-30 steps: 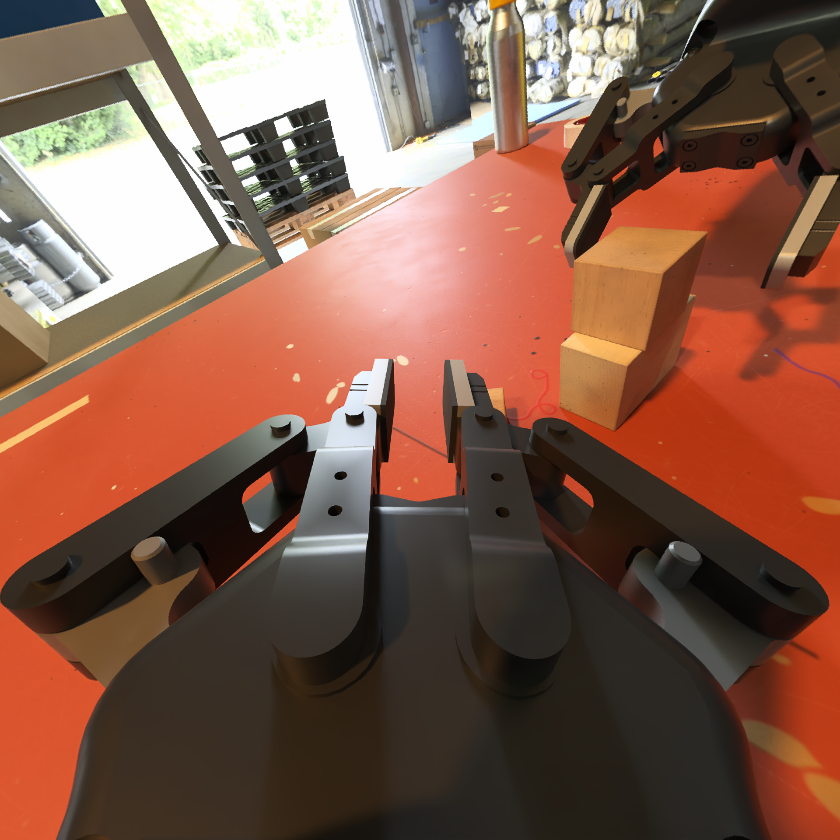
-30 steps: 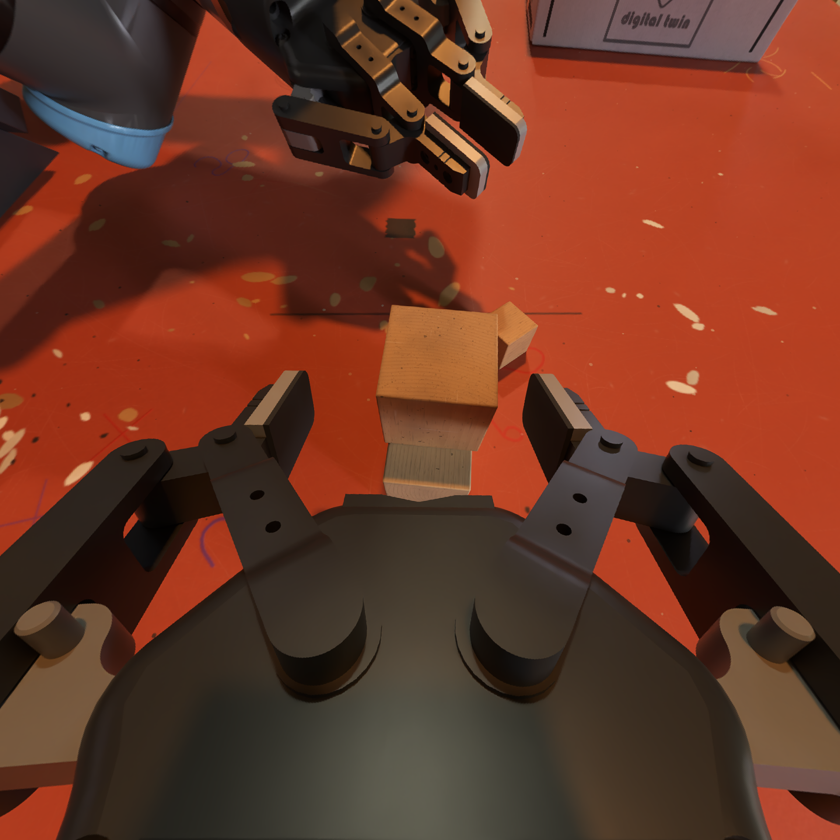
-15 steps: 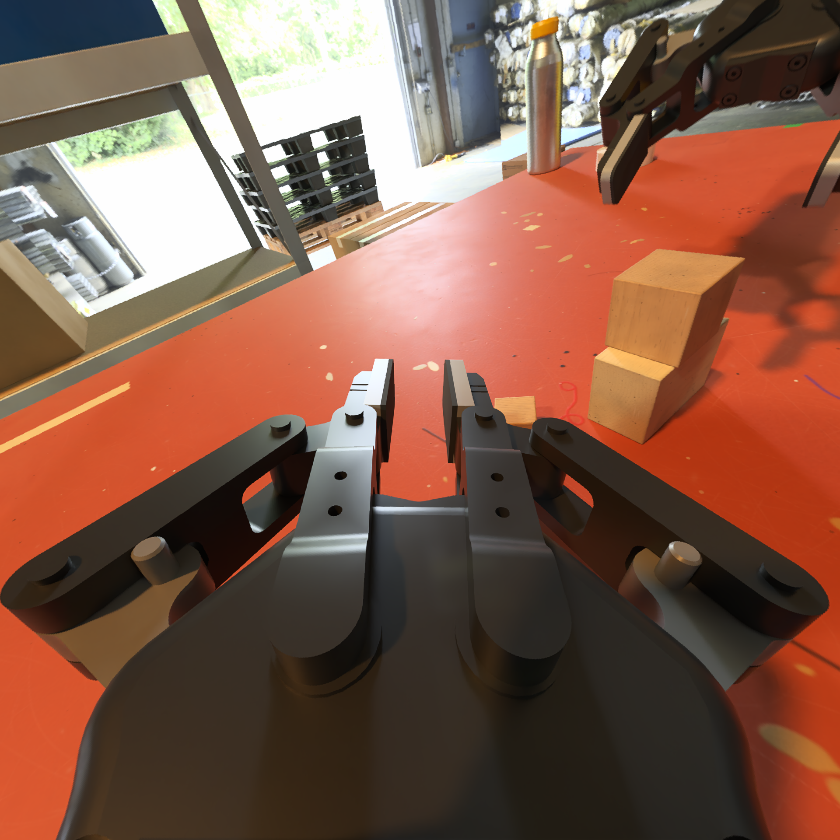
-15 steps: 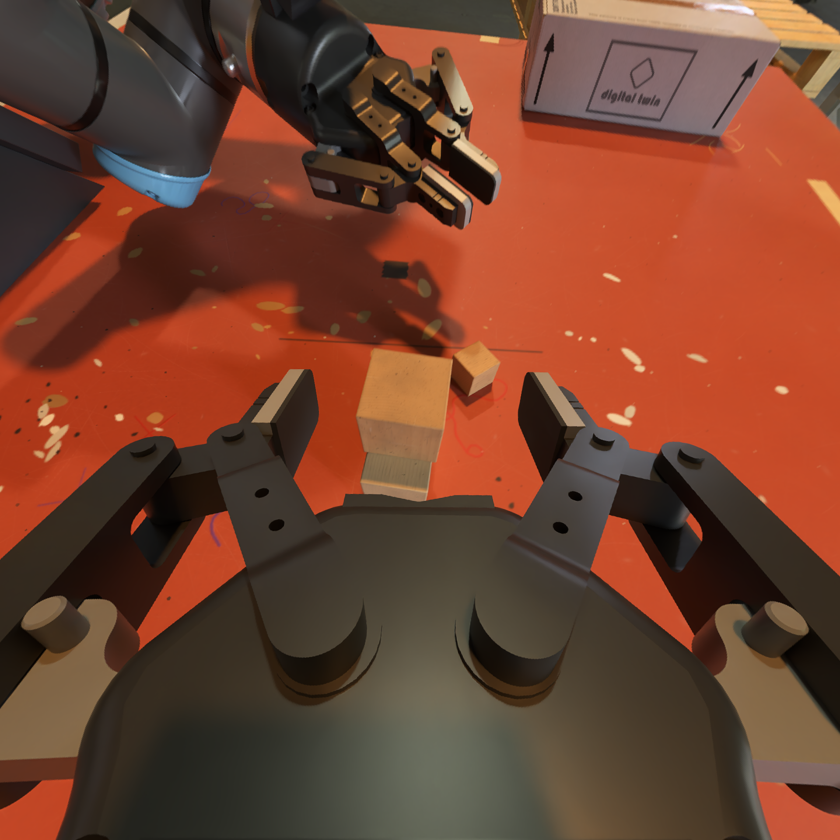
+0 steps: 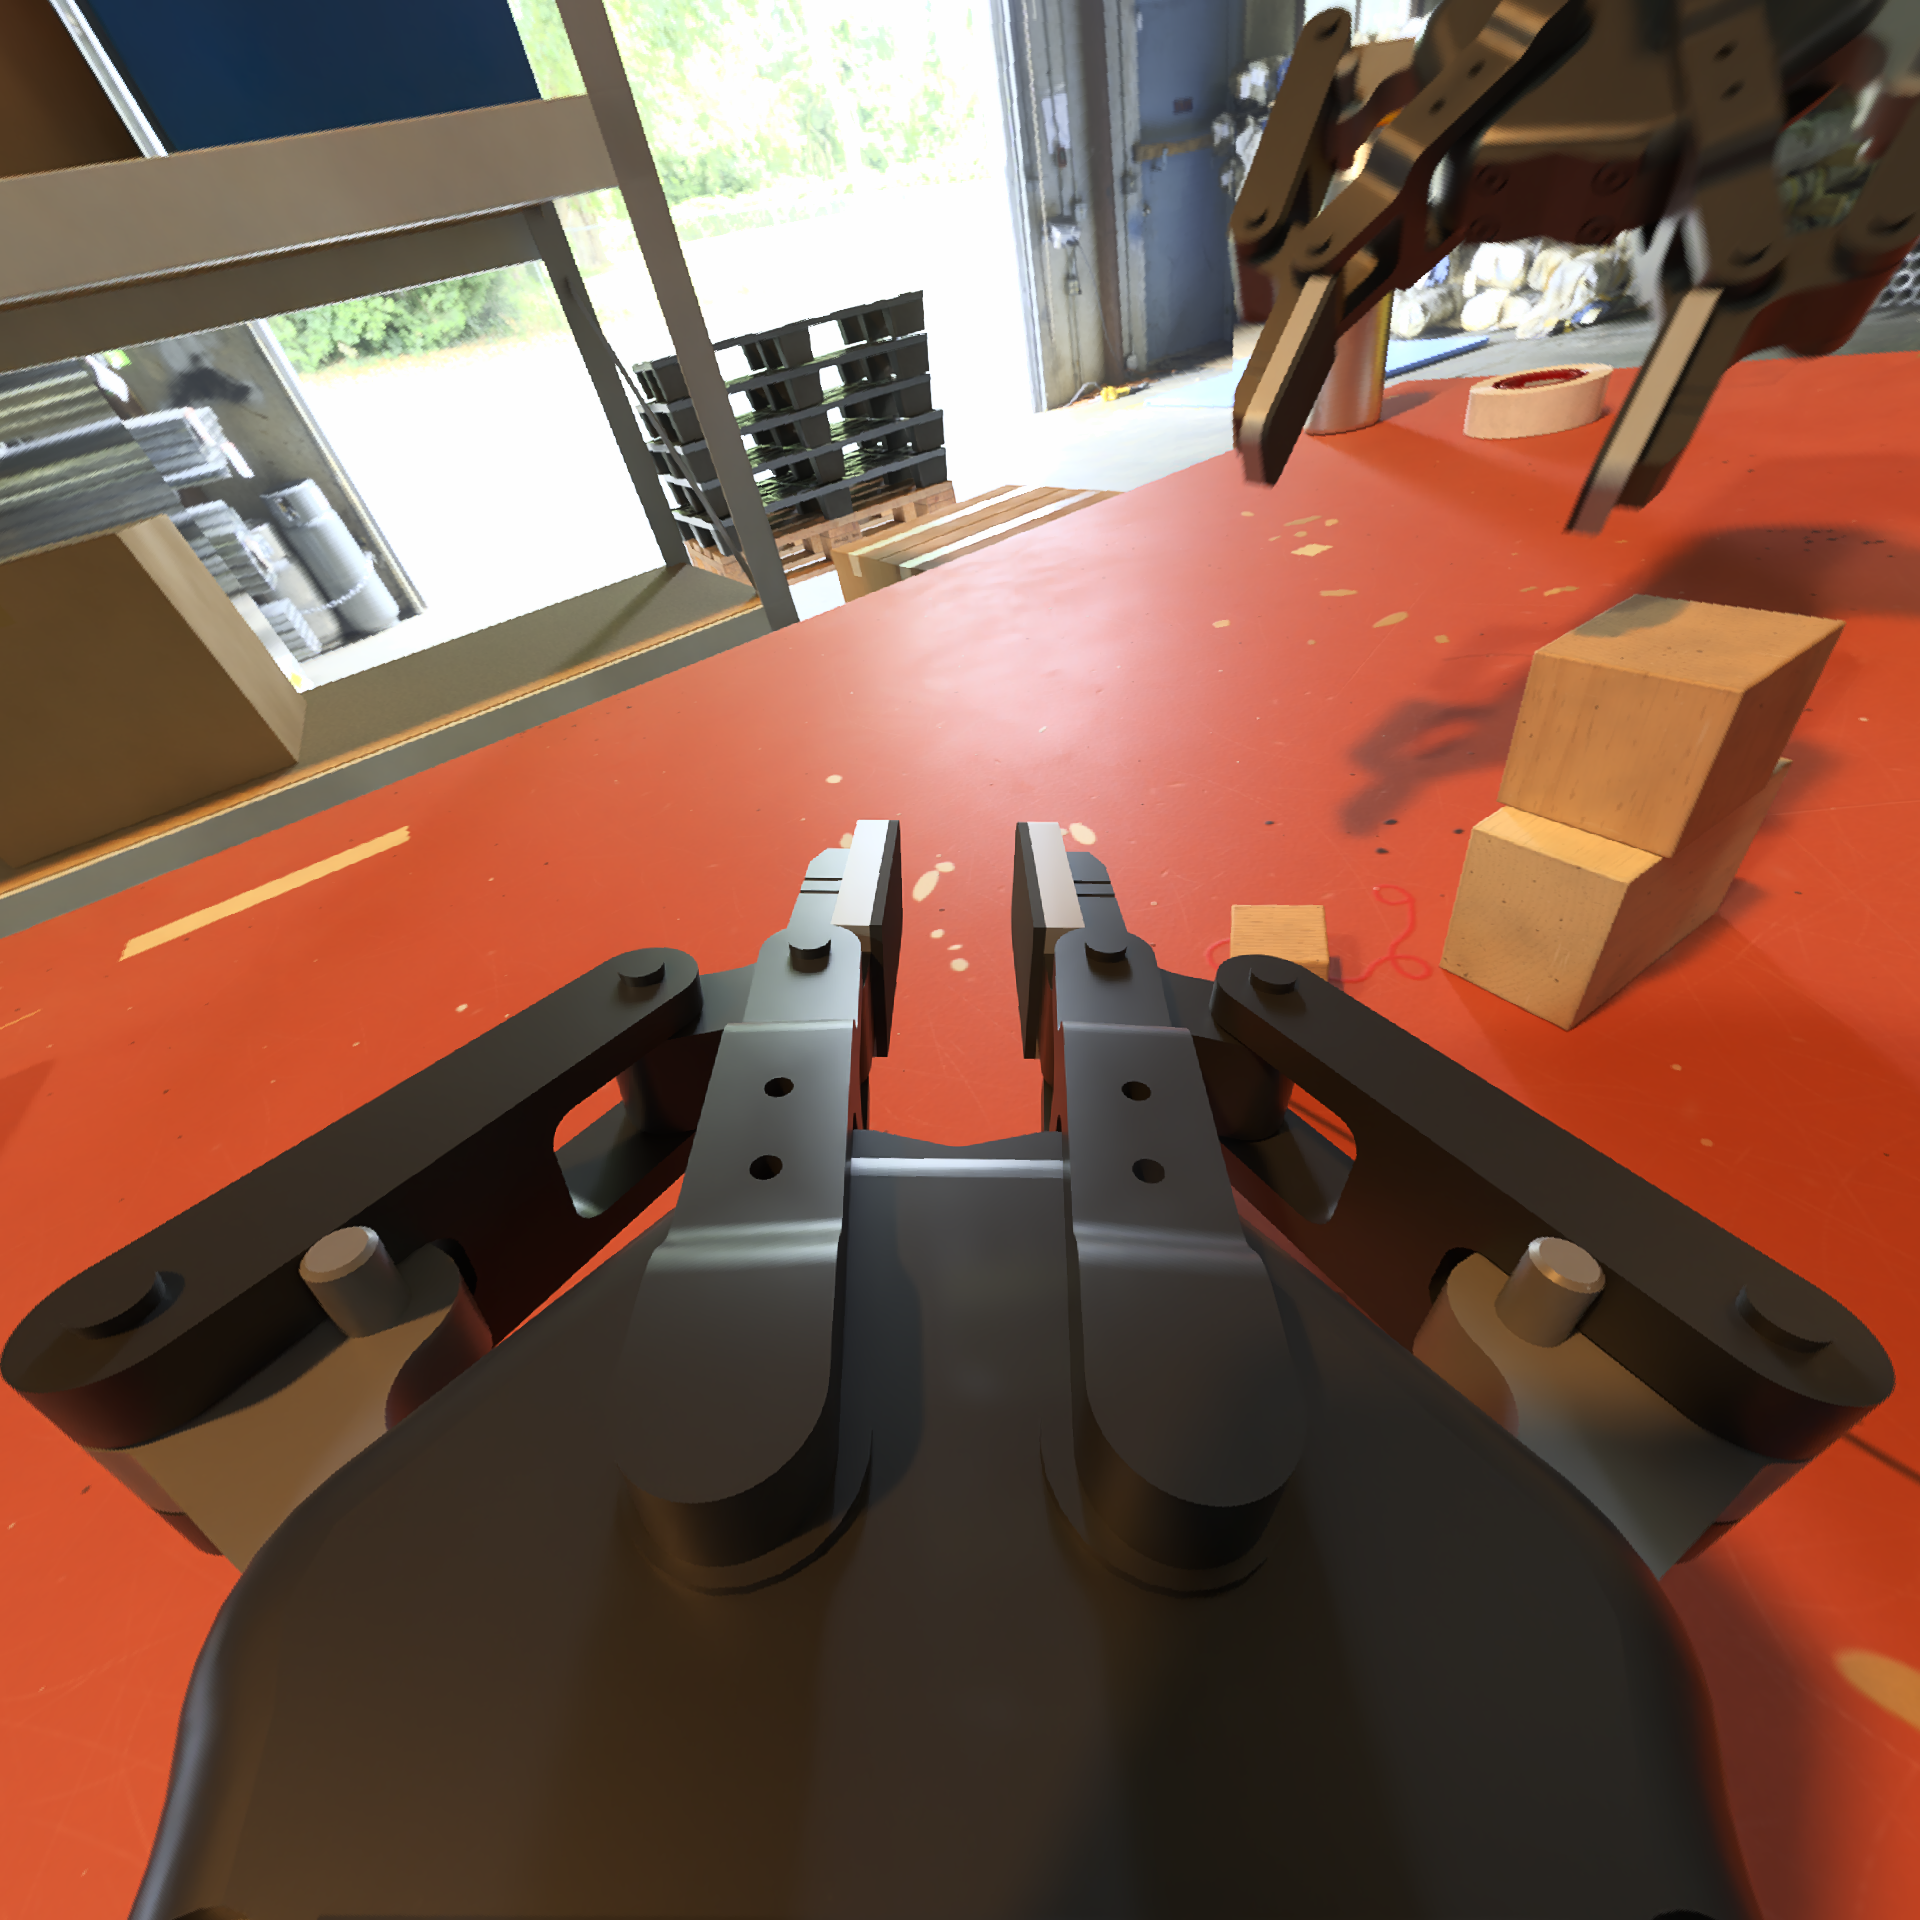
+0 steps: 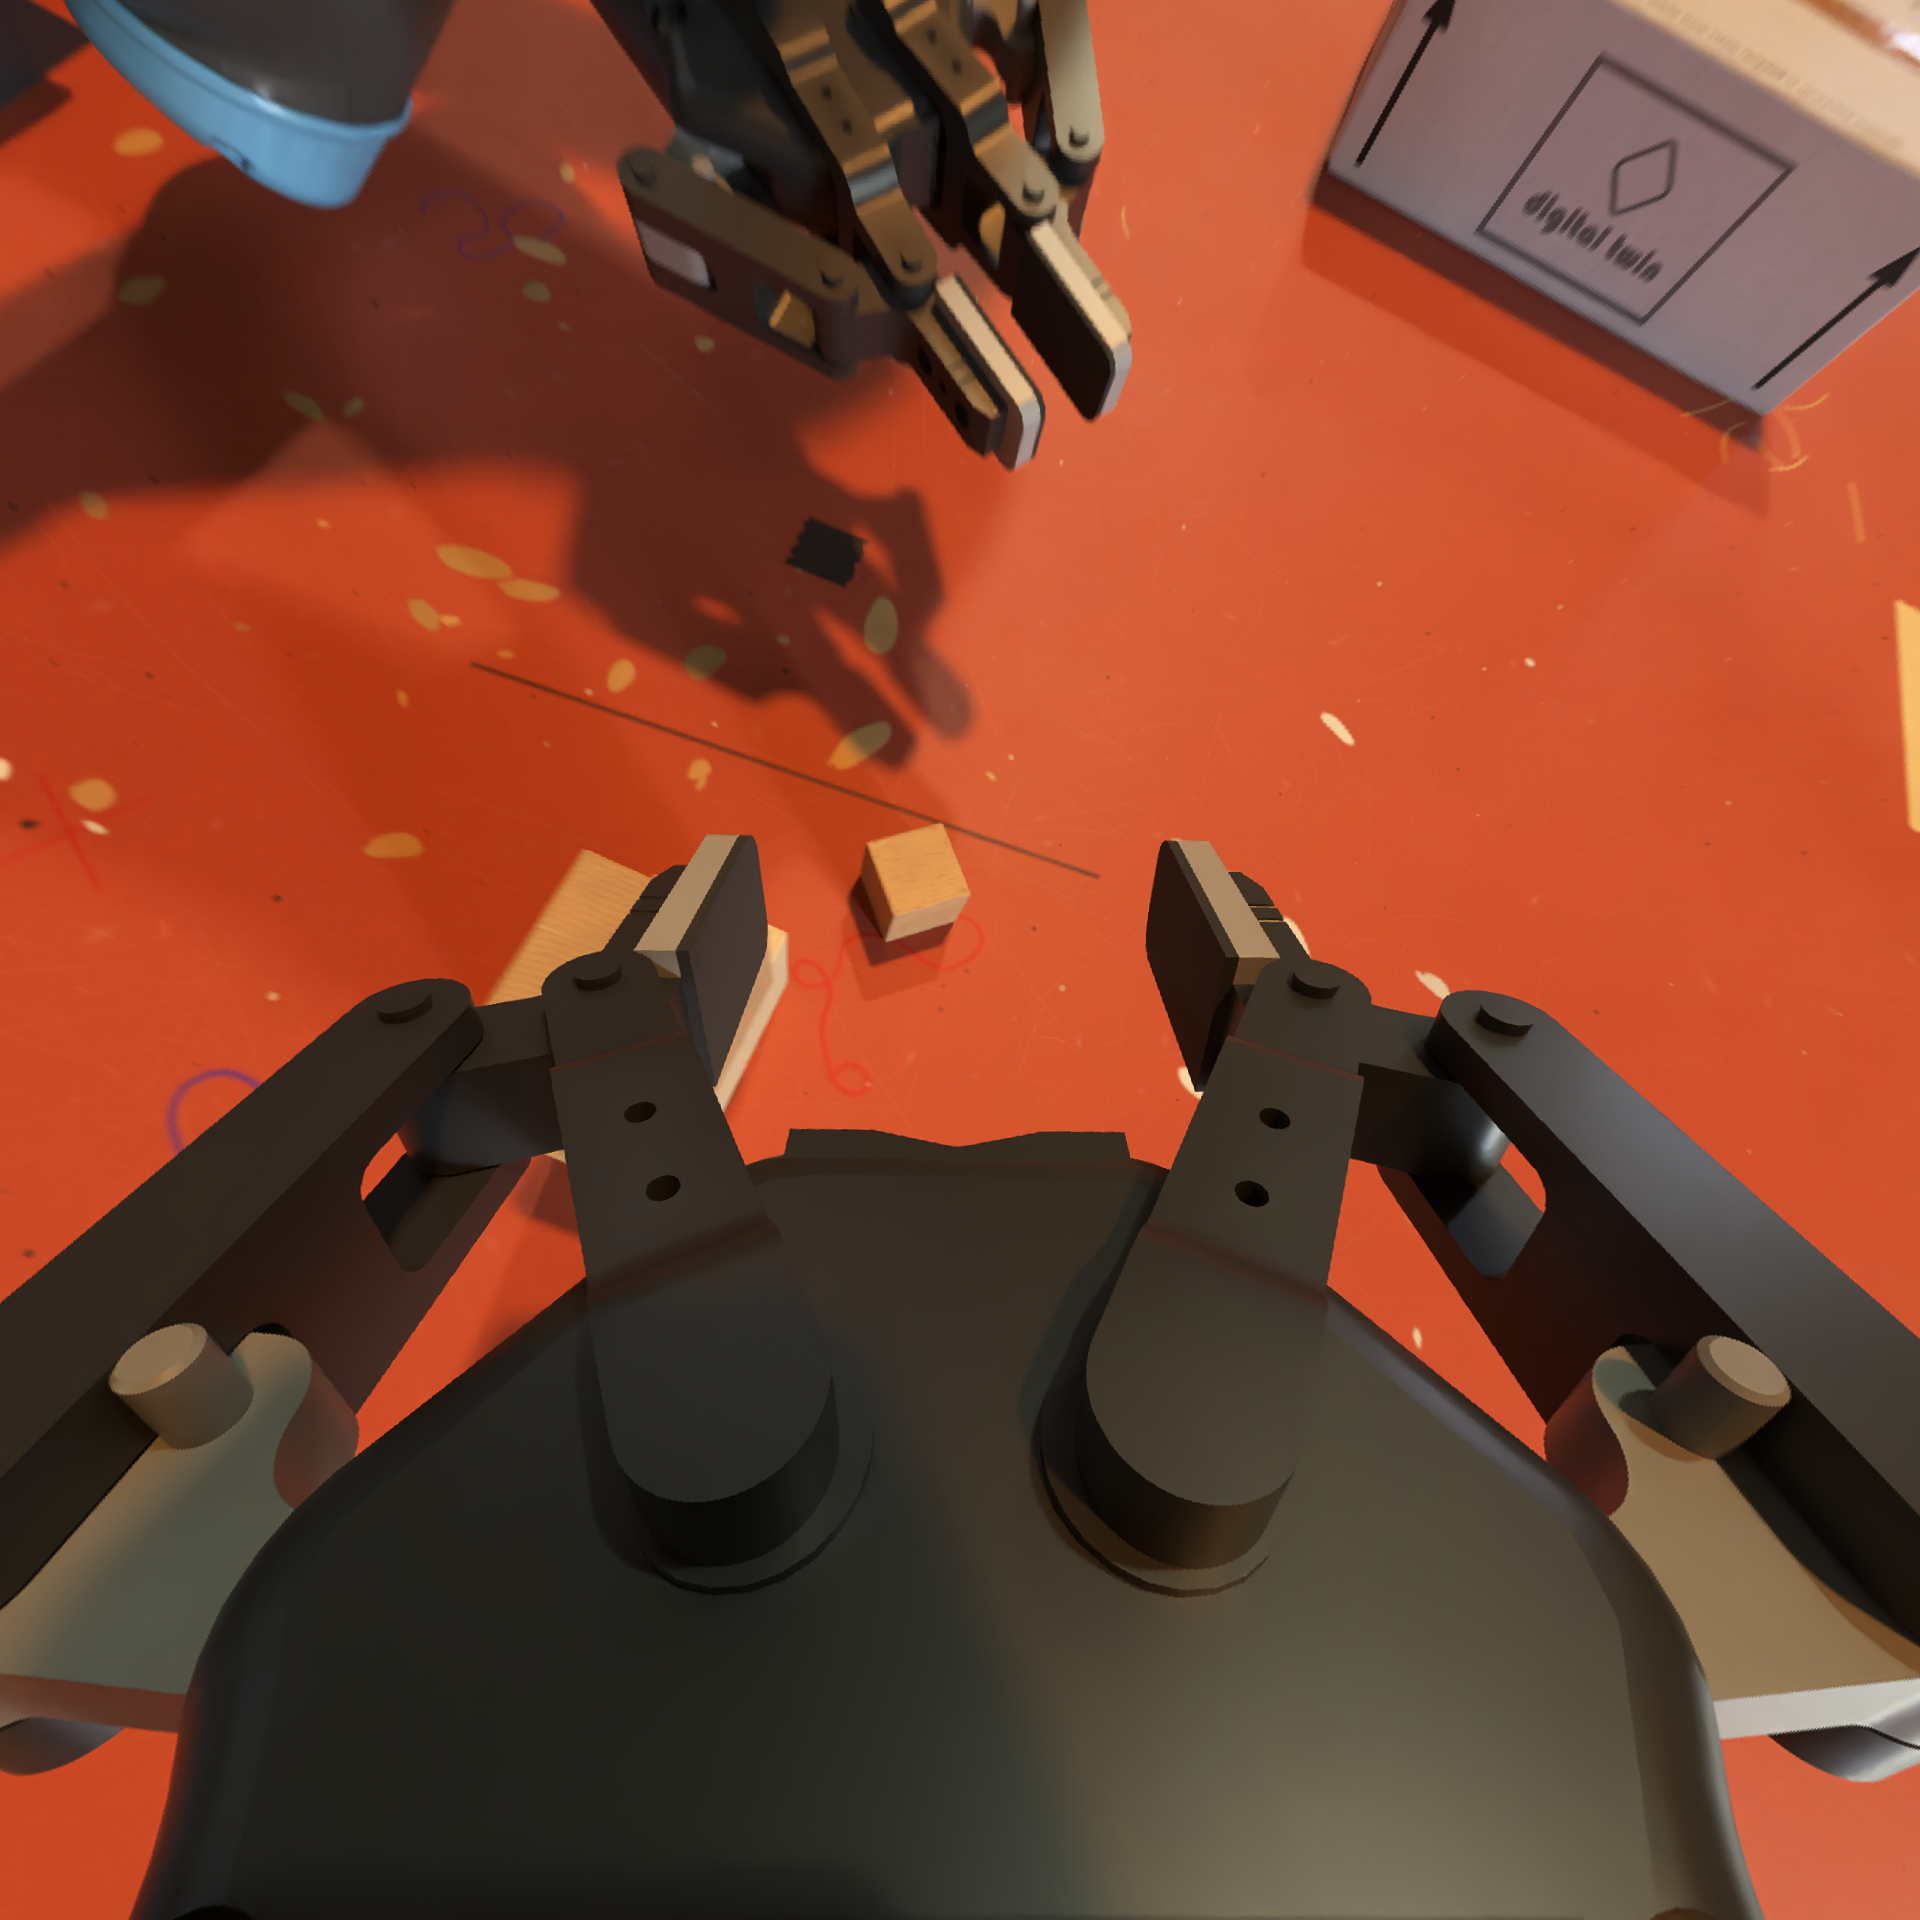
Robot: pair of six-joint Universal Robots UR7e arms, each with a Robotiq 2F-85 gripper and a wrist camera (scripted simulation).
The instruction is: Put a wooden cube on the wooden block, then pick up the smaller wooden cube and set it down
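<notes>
1. Left wrist view, left side of the frame: a grey metal shelf frame [image 5: 623,260] rises at the upper left, with a brown cardboard box [image 5: 125,675] under it at the red table's [image 5: 727,727] edge.
2. Upper centre: a stack of black pallets [image 5: 800,416] stands beyond the table, outside an open doorway.
3. Lower centre: the left gripper [image 5: 956,894] fills the frame. Its 2 fingers stand close together with a narrow empty gap between them, holding nothing, above bare table.
4. Right of those fingers: the smaller wooden cube [image 5: 1278,935] sits on the table, just beside the gripper's right linkage, which hides its lower edge.
5. Far right: a larger wooden cube [image 5: 1652,717] rests on the wooden block [image 5: 1558,925], offset so a step of the block shows. This stack stands near the small cube but apart from it.
6. Upper right: the right gripper [image 5: 1455,468], blurred, hangs above the table with fingers spread wide. Behind it stand a metal bottle [image 5: 1351,364] and a roll of tape [image 5: 1538,400].
7. Right wrist view, lower left: the right gripper's [image 6: 956,904] left finger covers most of the stack [image 6: 582,914]; only its corners show.
8. Centre: the smaller wooden cube [image 6: 914,878] lies on the table in the wide gap between the spread fingers, touching neither.
9. Upper centre: the left gripper [image 6: 1049,384] hangs over the table, casting a dark shadow.
10. Upper right: a cardboard box with printed markings [image 6: 1621,197] sits on the table, well apart from the cubes.
</notes>
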